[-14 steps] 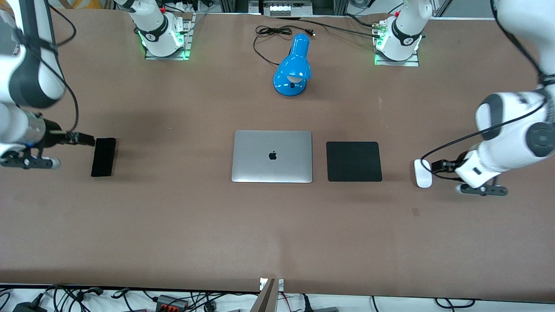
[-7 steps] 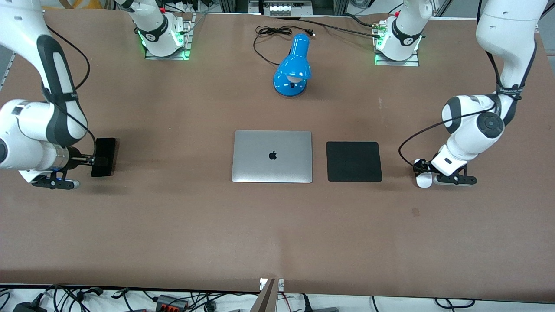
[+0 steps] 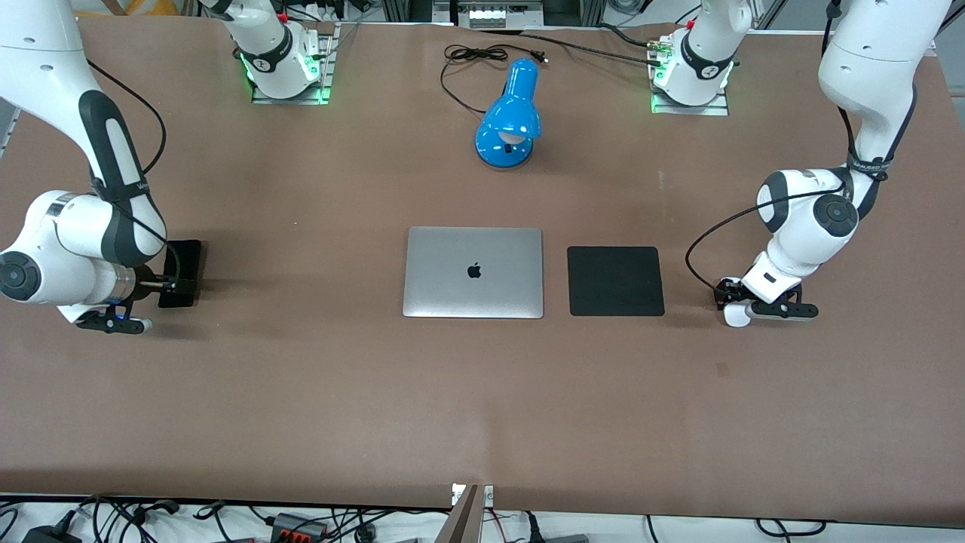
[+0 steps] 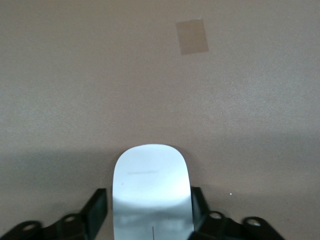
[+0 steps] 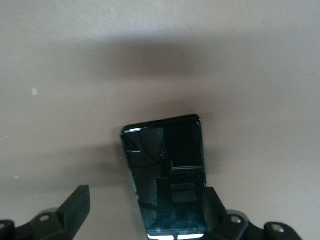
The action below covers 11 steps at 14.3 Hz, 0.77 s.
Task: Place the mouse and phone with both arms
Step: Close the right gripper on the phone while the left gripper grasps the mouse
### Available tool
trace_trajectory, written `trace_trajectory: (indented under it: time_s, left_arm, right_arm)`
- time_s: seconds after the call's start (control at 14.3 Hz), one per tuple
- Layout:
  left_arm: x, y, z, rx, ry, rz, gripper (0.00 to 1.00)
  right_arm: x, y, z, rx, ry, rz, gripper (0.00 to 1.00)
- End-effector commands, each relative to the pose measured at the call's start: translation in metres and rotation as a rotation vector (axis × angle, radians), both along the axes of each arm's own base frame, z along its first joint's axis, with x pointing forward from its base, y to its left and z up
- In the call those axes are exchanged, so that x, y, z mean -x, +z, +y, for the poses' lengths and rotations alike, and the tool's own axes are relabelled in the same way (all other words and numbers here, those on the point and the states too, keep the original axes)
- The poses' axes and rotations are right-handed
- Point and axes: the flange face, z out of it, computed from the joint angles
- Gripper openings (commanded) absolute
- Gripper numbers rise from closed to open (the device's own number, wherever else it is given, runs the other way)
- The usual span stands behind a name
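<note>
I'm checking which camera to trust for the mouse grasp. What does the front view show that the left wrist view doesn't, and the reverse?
Only the front view shows the phone at the right gripper, plus the laptop, mouse pad and blue lamp. Only the left wrist view shows a finger on each side of the mouse, with a gap on one side, and its thin centre line. Both show the left gripper down at the mouse on the table.
</note>
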Motion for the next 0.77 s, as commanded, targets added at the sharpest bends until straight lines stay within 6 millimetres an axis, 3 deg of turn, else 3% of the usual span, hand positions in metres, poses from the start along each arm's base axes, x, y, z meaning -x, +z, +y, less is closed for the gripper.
trace_trajectory:
  time_s: [0.0,0.14,0.35,0.7]
  left_arm:
    - [0.001,0.001,0.001,-0.010,-0.027,-0.014,0.39]
    - [-0.001,0.006,0.001,-0.009,-0.024,-0.021,0.37]
    - [-0.016,0.035,-0.007,-0.009,-0.034,-0.016,0.37]
    - [-0.058,0.106,-0.027,-0.005,-0.061,0.142,0.37]
  right_arm:
    - [0.005,-0.010,-0.015,0.003,-0.004,0.010,1.00]
    - [0.010,-0.021,-0.016,0.000,-0.007,0.029,1.00]
    - [0.013,-0.027,-0.022,-0.002,-0.016,0.040,1.00]
    - [0.015,-0.036,-0.026,-0.002,-0.024,0.043,1.00]
